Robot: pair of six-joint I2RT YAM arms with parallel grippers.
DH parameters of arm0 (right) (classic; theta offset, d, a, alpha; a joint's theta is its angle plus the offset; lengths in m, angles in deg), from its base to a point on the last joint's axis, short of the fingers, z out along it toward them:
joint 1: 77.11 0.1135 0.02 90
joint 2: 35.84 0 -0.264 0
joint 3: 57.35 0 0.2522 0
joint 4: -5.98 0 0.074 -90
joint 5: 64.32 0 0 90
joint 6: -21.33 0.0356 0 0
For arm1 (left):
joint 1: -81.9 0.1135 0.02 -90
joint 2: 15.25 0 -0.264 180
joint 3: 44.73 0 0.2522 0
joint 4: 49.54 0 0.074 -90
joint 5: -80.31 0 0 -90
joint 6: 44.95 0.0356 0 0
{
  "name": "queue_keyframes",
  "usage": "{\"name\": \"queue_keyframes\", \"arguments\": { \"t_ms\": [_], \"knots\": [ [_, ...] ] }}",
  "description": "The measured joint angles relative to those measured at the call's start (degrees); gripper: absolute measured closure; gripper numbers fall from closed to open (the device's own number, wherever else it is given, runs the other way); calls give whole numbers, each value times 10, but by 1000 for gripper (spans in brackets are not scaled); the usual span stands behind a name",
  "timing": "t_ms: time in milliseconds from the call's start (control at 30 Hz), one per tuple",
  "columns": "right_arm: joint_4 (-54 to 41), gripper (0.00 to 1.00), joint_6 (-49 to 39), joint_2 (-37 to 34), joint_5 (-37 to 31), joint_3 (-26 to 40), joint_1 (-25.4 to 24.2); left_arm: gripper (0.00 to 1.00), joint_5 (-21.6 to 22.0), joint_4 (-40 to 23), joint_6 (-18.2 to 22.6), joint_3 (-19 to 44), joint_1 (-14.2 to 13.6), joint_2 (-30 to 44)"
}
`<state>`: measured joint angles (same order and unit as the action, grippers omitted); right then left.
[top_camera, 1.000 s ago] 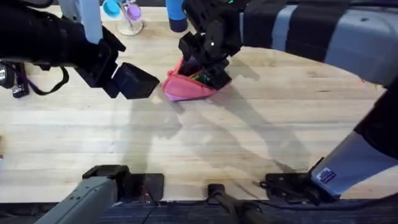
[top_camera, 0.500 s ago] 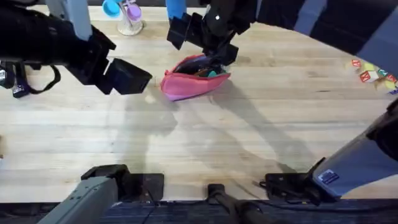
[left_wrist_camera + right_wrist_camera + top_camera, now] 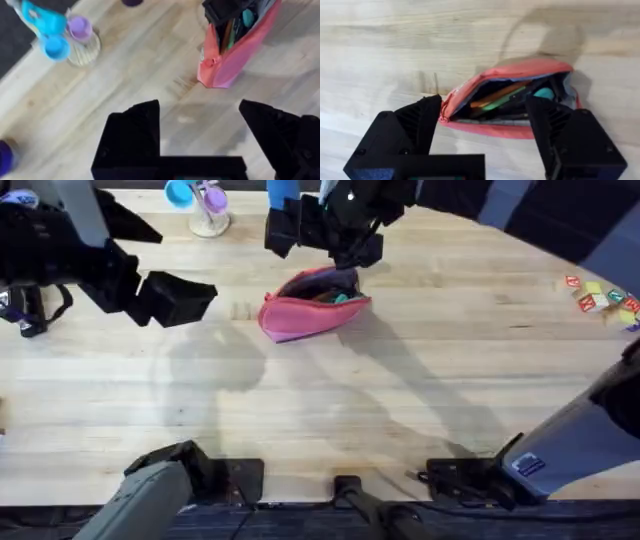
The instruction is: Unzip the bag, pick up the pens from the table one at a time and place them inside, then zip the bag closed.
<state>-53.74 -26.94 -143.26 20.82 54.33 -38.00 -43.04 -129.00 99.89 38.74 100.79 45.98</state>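
Pink bag [image 3: 312, 306] sits gaping mid-table, long axis running 3 to 9 o'clock. My right gripper [image 3: 345, 240] hovers at its 12, jaws spread, empty; left gripper [image 3: 165, 298] waits at 9, also spread.

My left tool [image 3: 185, 292] hangs over the far left of the table [image 3: 320, 410], fingers spread wide and empty. My right tool [image 3: 345, 255] reaches far across the middle, fingers parted, empty too.
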Motion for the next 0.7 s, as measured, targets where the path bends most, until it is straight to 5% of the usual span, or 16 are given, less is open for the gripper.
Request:
{"name": "queue_keyframes", "arguments": {
  "t_ms": [300, 700],
  "knots": [
    [-38, 4, -123, 0, 0, 42, 0, 7, -67, 7, 141, -13, 38, 46],
    [-87, 5, -215, 0, 0, 97, 0, 7, -127, 10, 255, -18, 68, 230]
  ]
}}
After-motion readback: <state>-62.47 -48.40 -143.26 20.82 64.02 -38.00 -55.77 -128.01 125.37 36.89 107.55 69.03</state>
